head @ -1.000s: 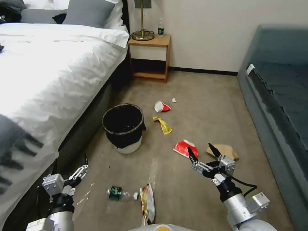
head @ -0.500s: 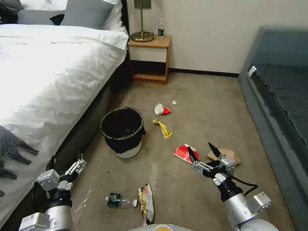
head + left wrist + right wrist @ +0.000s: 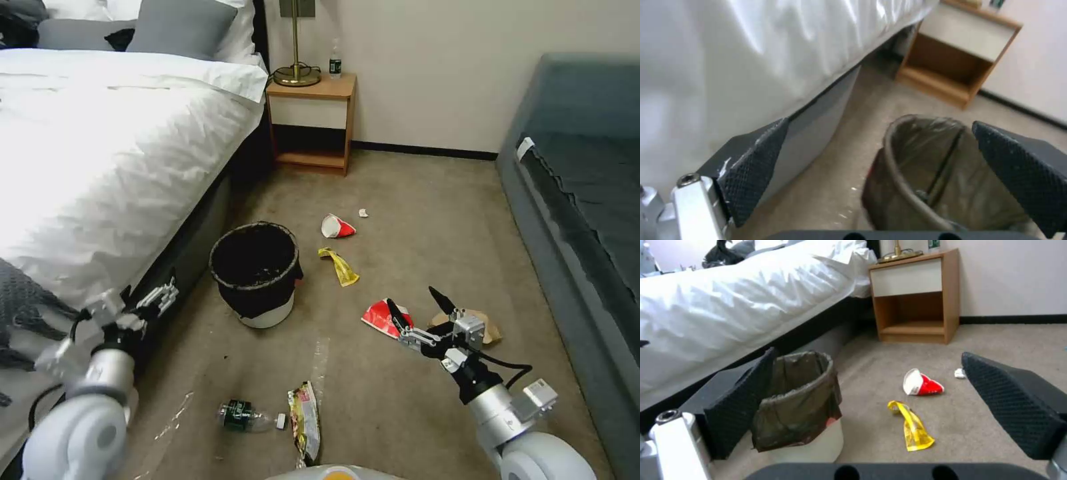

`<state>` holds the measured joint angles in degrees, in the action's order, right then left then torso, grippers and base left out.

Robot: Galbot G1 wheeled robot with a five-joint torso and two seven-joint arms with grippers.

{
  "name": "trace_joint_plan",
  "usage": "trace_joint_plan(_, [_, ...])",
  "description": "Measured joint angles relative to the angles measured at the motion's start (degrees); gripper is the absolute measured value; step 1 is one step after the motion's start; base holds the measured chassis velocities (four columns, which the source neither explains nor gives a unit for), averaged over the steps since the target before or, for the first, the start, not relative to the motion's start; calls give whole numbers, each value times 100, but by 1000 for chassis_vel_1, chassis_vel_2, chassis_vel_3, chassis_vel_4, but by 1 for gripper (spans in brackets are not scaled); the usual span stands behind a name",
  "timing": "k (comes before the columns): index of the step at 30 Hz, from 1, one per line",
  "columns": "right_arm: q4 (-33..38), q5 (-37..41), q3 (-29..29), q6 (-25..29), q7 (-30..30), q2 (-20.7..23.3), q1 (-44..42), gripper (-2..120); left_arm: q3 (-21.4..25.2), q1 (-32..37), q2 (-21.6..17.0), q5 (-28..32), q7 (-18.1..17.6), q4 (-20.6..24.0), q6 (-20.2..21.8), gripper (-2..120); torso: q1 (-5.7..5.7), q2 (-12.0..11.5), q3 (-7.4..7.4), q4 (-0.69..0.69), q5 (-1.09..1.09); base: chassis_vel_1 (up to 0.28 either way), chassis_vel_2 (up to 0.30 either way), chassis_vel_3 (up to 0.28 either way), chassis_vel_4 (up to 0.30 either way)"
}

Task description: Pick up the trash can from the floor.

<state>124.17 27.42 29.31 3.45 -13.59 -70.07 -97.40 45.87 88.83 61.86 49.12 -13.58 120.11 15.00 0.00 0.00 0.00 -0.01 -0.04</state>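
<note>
Head view: trash can (image 3: 255, 273), white with a black bag folded over its rim, upright on the floor (image 3: 413, 220) just beside the bed (image 3: 100, 147). Left pincer (image 3: 143, 300) raised near the bed's edge, to the left of the can and apart from it — fingers spread. Right pincer (image 3: 421, 308) high over the carpet, fingers spread, above a red-and-white wrapper (image 3: 379, 315) and a brown paper scrap (image 3: 487, 323). Also on the carpet: red paper cup (image 3: 337, 227), yellow wrapper (image 3: 340, 265), plastic bottle (image 3: 245, 415), snack bag (image 3: 305, 421). Nightstand (image 3: 312, 120) against the far wall.

Left wrist view: left pincer (image 3: 880, 166) wide open, the trash can (image 3: 925, 173) framed between its fingers, not touched.

Right wrist view: right pincer (image 3: 880, 400) open — trash can (image 3: 800, 406), red paper cup (image 3: 922, 383) and yellow wrapper (image 3: 912, 426) on the floor (image 3: 996, 340) beyond.
</note>
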Motion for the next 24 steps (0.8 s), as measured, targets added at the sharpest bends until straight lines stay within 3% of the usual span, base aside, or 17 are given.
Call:
trace_joint_plan(5, [-92,-10,-41,-7,-4,-51,122,100,-259,-656,-855,403,-78,-569,304,100,0,0,0,1,4,0,0,0,0])
trace_joint_plan(9, [-113,-9,-43,-9,-8,-58,165,100,-430,-1123,-1131,668,-113,-923,441,100,0,0,0,0,2,0,0,0,0])
trace_joint_plan(11, [-116,1,-40,-10,-9,-47,195,100,-614,-1594,-1252,975,-237,-1302,541,100,0,0,0,2,4,0,0,0,0])
trace_joint_plan(17, [-158,51,4,-11,-11,-30,248,100,-1290,-2537,-1166,1841,-538,-1803,859,100,0,0,0,1,7,0,0,0,0])
trace_joint_plan(24, [-236,119,59,-11,-8,0,337,100,-1964,-3164,-869,1973,-628,-2215,1013,100,0,0,0,-1,6,0,0,0,0])
